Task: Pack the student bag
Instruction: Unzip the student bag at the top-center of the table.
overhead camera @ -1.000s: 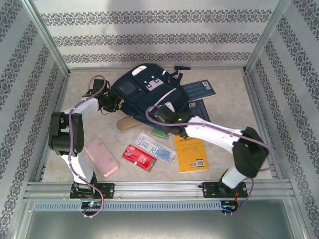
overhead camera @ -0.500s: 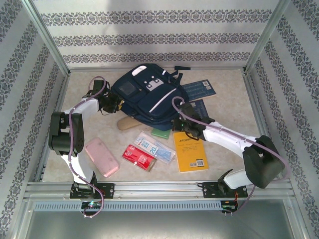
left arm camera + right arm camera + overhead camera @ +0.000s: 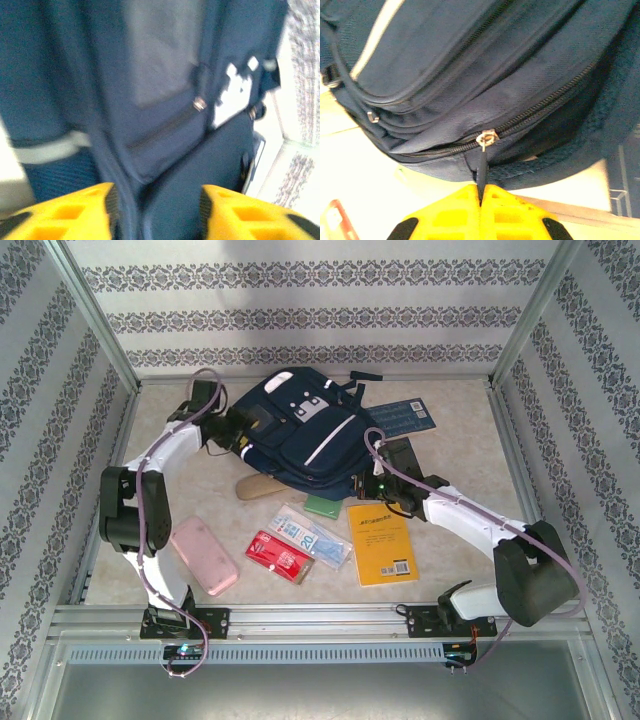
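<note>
At upper centre of the top view, the bag (image 3: 300, 435) is lying on the worktop (image 3: 470, 455), left claw (image 3: 236, 436) at its left side, right claw (image 3: 375, 480) at its lower right edge. Left wrist view: fingers (image 3: 70, 215) are standing apart, bag fabric between them. Right wrist view: the claw is clamping the zip pull (image 3: 482, 167).

The table (image 3: 470, 440) bears the student bag (image 3: 300, 435), yellow book (image 3: 383, 545) and pink case (image 3: 203, 555).
</note>
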